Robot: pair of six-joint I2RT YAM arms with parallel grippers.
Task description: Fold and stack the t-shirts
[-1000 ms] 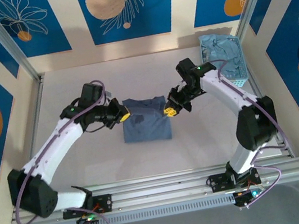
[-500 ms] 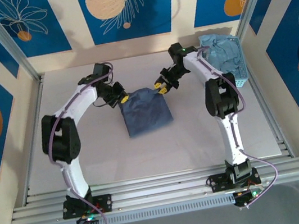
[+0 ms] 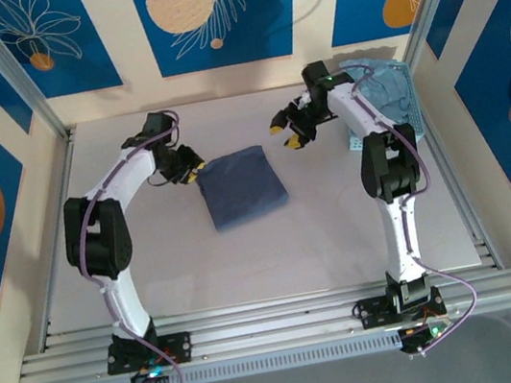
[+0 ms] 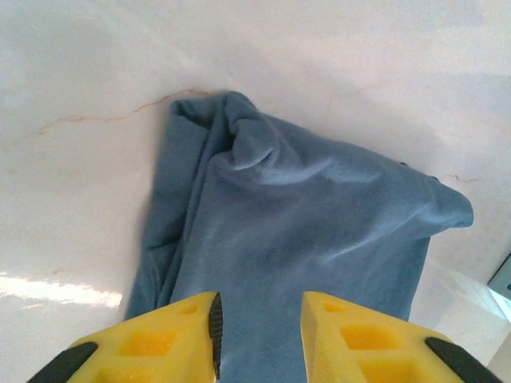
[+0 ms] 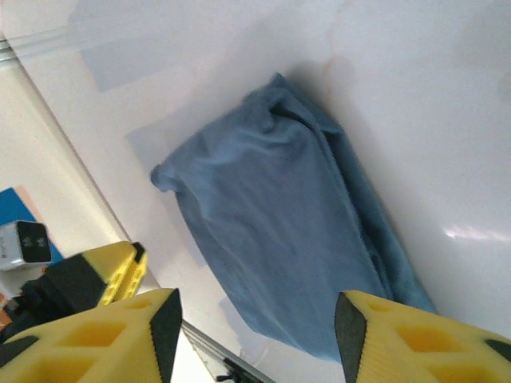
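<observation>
Top external shows me the dark t-shirt (image 3: 243, 188) folded on the worktop (image 3: 151, 266); my left hand (image 3: 194, 173) hangs parted, empty, at its left corner, my right hand (image 3: 287, 136) spread empty nearby.

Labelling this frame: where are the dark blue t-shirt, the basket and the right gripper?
dark blue t-shirt (image 3: 245, 186), top view, middle of the folded cloth
basket (image 3: 410, 114), top view, its right wall
right gripper (image 3: 286, 137), top view, midway between its open fingers
</observation>
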